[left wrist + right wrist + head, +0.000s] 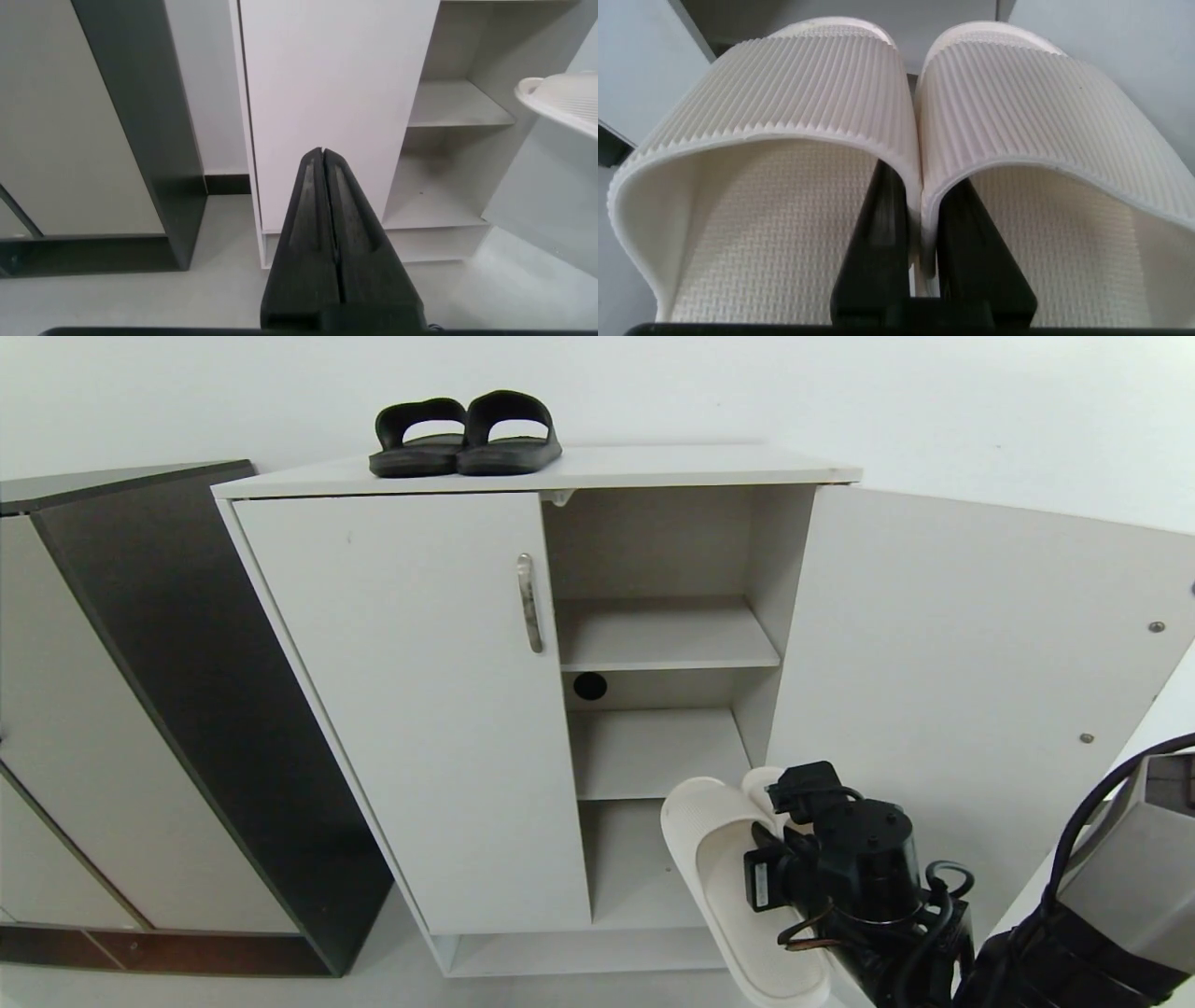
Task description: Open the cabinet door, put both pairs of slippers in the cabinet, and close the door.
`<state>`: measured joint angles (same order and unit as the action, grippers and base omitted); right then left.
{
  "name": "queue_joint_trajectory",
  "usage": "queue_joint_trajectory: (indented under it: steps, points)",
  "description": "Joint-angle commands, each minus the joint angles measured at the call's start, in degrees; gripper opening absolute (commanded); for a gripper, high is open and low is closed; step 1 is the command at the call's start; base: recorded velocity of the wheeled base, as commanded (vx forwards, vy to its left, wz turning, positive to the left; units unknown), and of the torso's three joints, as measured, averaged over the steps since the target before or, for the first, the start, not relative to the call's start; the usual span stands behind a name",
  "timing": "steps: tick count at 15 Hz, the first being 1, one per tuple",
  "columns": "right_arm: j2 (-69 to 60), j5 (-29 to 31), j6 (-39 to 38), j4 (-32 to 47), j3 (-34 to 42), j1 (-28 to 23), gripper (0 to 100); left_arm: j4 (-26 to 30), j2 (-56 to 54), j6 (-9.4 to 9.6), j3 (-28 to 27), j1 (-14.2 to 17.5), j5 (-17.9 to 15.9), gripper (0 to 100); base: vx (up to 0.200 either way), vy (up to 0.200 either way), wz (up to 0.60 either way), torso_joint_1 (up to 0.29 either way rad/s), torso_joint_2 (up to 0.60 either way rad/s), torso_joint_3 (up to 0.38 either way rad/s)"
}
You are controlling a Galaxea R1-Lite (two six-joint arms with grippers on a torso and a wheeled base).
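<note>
1. White wall behind, pale floor below, and a white shoe cabinet [653,467] stands beside a dark-sided cabinet [187,663].
2. Its right door [934,663] is swung wide open, while the left door [411,709], with its metal handle [529,603], is shut.
3. Three bare shelves show inside: upper shelf [663,635], middle shelf [653,751] and bottom shelf [635,877].
4. Right hand [922,233] is closed on the white slippers [738,887]. One finger sits inside each slipper, pinching the two touching inner walls together under the straps.
5. That pair hangs in the air just in front of the open side, at about the level of the lower shelves.
6. They look like light, soft foam. The ribbed straps [813,121] should resist slipping, but I'd expect the long soles to sag or swivel around so narrow a pinch.
7. Black slippers [467,434] wait side by side on the cabinet top, above the shut door.
8. They look rubbery, light and flexible. The best hold is probably the same one: where the two inner edges meet, beneath the straps.
9. Left hand [322,159] hangs low facing the cabinet, fingers pressed together and holding nothing.
</note>
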<state>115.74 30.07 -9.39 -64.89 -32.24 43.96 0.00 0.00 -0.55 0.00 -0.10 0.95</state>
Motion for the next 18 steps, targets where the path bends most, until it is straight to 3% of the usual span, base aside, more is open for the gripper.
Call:
queue_joint_trajectory:
  steps: [1, 7, 10, 12, 13, 18]
  points:
    - [-0.2, 0.0, 0.0, -0.1, 0.2, 0.1, 0, 0.0, 0.1, -0.07, 0.0, 0.0, 0.0, 0, 0.000, 0.000, 0.00, 0.000, 0.00, 0.000]
    - [-0.3, 0.0, 0.0, -0.1, 0.5, 0.1, 0, 0.0, 0.1, -0.15, 0.0, 0.0, 0.0, 0, 0.000, 0.000, 0.00, 0.000, 0.00, 0.000]
    - [0.6, -0.4, -0.4, 0.8, -4.1, 5.5, 0, 0.0, 0.1, -0.15, 0.0, 0.0, 0.0, 0, 0.000, 0.000, 0.00, 0.000, 0.00, 0.000]
    - [1.5, -0.4, -0.4, 1.0, -5.2, 6.6, 0, 0.0, 0.1, -0.15, 0.0, 0.0, 0.0, 0, 0.000, 0.000, 0.00, 0.000, 0.00, 0.000]
    - [5.3, -0.3, -0.5, 4.6, -11.1, 7.5, 0, 0.0, 0.1, -0.07, 0.0, 0.0, 0.0, 0, 0.000, 0.000, 0.00, 0.000, 0.00, 0.000]
    - [7.6, 0.0, -2.9, 10.9, -14.6, 5.8, 0, 0.0, 0.2, 0.02, 0.0, 0.0, 0.0, 0, 0.000, 0.000, 0.00, 0.000, 0.00, 0.000]
